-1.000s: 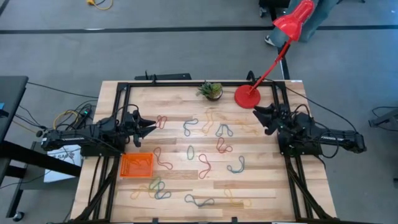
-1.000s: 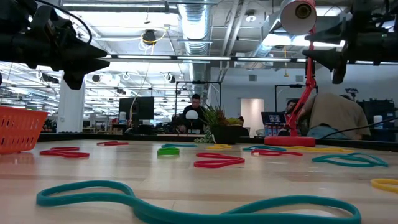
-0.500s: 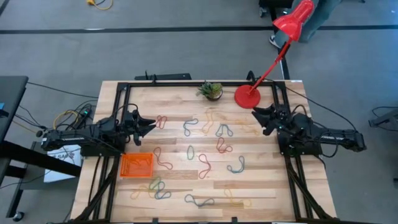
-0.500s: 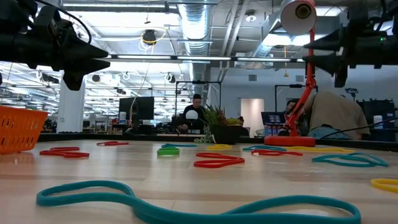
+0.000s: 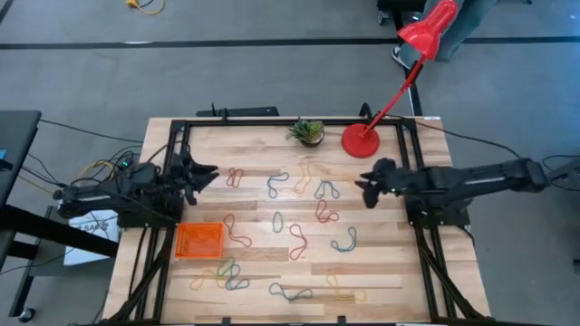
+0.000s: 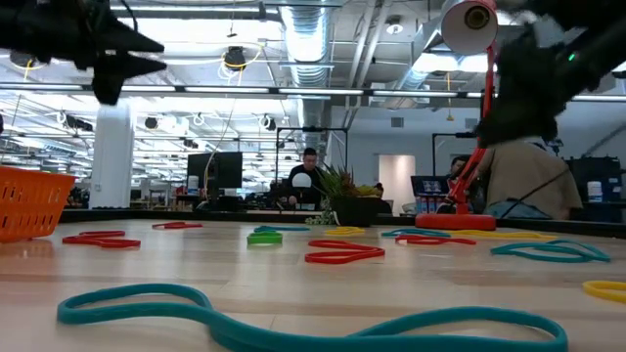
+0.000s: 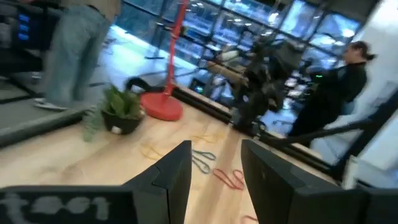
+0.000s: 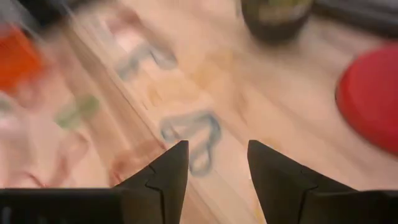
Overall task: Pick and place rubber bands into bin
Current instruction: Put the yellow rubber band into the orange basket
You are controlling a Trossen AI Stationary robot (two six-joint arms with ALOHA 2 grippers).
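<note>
Above scattered rubber bands point(image 5: 294, 237), both wrist views show parted, empty fingers point(image 8: 168, 171), though blurred.

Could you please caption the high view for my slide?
Both open grippers, left and right, hover over scattered rubber bands; the orange bin waits.

About a dozen thin rubber bands point(image 5: 296, 234) in red, green, grey-blue, yellow and tan lie flat and scattered across the wooden tabletop, a few tangled together. A small shallow orange bin point(image 5: 198, 241) sits upright near the left edge.
</note>
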